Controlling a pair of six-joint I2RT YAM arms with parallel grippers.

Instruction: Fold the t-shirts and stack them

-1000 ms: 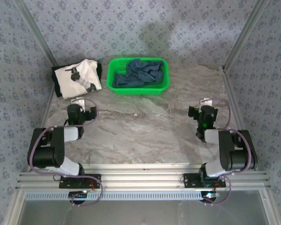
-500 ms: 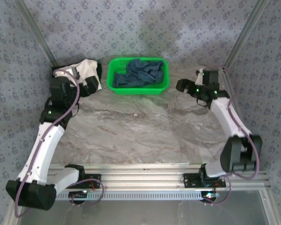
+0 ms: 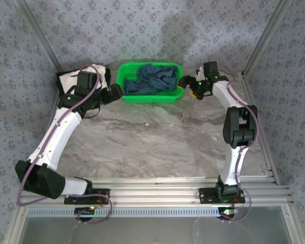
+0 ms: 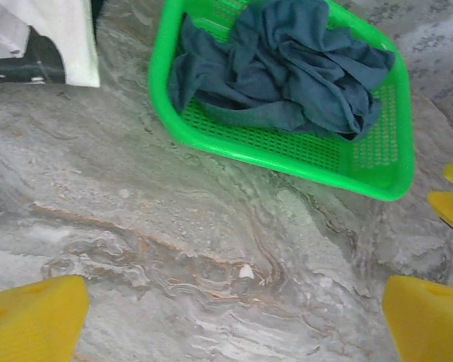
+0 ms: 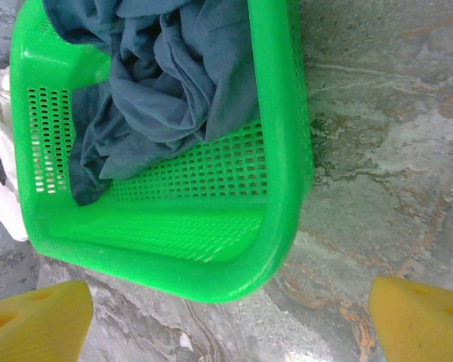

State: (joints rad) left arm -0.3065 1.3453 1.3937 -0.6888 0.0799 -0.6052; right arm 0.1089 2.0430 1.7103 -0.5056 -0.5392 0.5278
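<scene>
The left gripper's yellow pads [image 4: 32,320] stand wide apart with nothing between them, only bare marble-patterned table [image 3: 152,142] below. The right gripper's yellow pads [image 5: 419,317] are spread just as wide and also hold nothing, and the basket's near corner sits between them in the right wrist view. In the top view the left gripper [image 3: 115,92] hangs just beside the green plastic basket [image 3: 150,98] at the basket's 9 o'clock. The right gripper [image 3: 187,86] hangs at its 3 o'clock, close to the rim; whether either one touches the rim cannot be told. Both arms reach far forward from their bases at the table's 6 o'clock edge. The dark teal-blue t-shirt [image 3: 153,77] lies crumpled inside the basket, bunched toward the far side, with part of the perforated floor left bare. The basket stands at the table's 12 o'clock. The white t-shirt [image 3: 98,71] with its black-grey print lies folded on the table at about 10 o'clock, just beside the basket's left side and partly under the left arm.
</scene>
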